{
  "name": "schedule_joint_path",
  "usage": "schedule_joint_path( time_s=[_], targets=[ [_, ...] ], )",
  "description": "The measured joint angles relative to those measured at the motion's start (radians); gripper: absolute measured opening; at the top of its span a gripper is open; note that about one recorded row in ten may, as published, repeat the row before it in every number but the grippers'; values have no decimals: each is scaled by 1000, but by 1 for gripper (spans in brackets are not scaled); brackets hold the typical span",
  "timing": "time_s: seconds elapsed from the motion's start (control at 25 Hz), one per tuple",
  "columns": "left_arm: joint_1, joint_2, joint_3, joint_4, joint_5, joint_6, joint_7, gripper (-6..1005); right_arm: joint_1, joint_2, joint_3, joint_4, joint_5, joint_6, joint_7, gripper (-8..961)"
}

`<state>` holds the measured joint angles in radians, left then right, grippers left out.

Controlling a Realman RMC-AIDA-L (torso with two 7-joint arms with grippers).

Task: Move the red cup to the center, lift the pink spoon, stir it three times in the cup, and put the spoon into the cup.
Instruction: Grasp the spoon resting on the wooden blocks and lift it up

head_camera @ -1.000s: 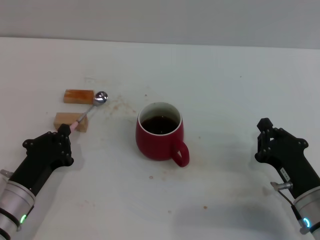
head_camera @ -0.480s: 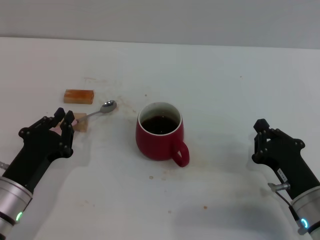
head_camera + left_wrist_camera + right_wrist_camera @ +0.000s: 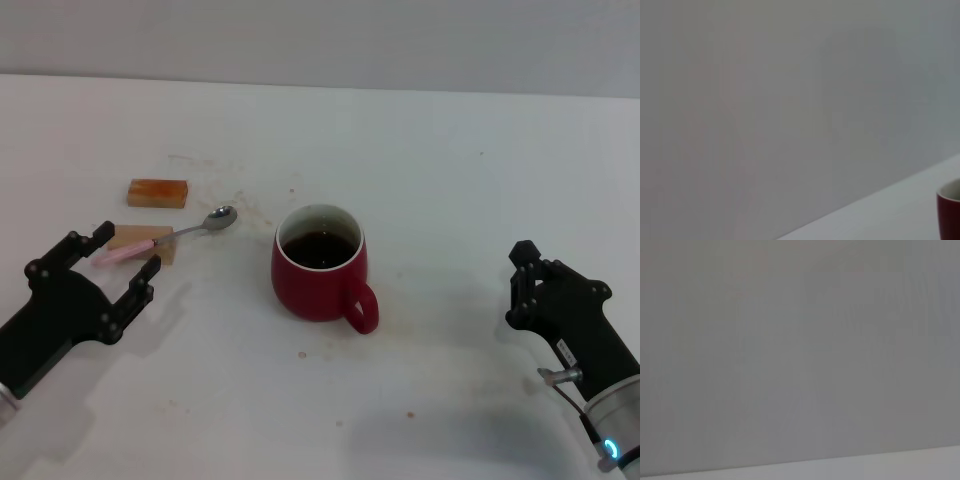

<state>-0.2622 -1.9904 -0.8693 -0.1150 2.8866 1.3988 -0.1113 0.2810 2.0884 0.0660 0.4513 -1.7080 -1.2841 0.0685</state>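
You have the red cup (image 3: 320, 263) standing upright near the middle of the white worktop (image 3: 450, 180), its loop handle turned toward the robot and to the right, with dark liquid inside the white interior. A sliver of that cup also shows at the edge of the left wrist view (image 3: 949, 210); the rest of that view is blank wall and a strip of worktop.

Your pink spoon (image 3: 165, 236) lies to the left of the cup and apart from it. Its grey metal bowl points toward the cup, and its pale pink handle rests across the top of a tan wooden block (image 3: 140, 243). A second, more orange wooden block (image 3: 158, 193) sits just beyond, farther from the robot, not touching the spoon.

Your left end effector (image 3: 112, 264) is low at the left, its fingers spread wide apart and holding nothing; the spoon's handle end lies between the two fingertips, with no contact that can be made out.

Your right end effector (image 3: 527, 262) sits at the lower right, well apart from the cup, fingers drawn together and empty.
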Motion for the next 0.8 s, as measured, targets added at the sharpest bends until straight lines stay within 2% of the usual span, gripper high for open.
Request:
schedule_joint_path(
  time_s=[0.2, 0.36, 0.4, 0.6, 0.8],
  targets=[
    [-61, 46, 50, 86, 3, 32, 33, 522, -1, -1, 0, -1, -1, -1, 0, -1],
    [-87, 55, 78, 113, 3, 36, 56, 696, -4, -2, -2, -1, -1, -2, 1, -1],
    [-96, 56, 89, 122, 3, 35, 60, 740, -4, -2, -3, 0, -1, -2, 1, -1],
    [-140, 41, 132, 192, 3, 25, 69, 739, -6, -2, -10, 5, -1, -2, 2, -1],
    [-146, 22, 128, 205, 0, -7, 154, 740, -6, -2, -11, 7, -1, -4, 2, -1]
  ],
)
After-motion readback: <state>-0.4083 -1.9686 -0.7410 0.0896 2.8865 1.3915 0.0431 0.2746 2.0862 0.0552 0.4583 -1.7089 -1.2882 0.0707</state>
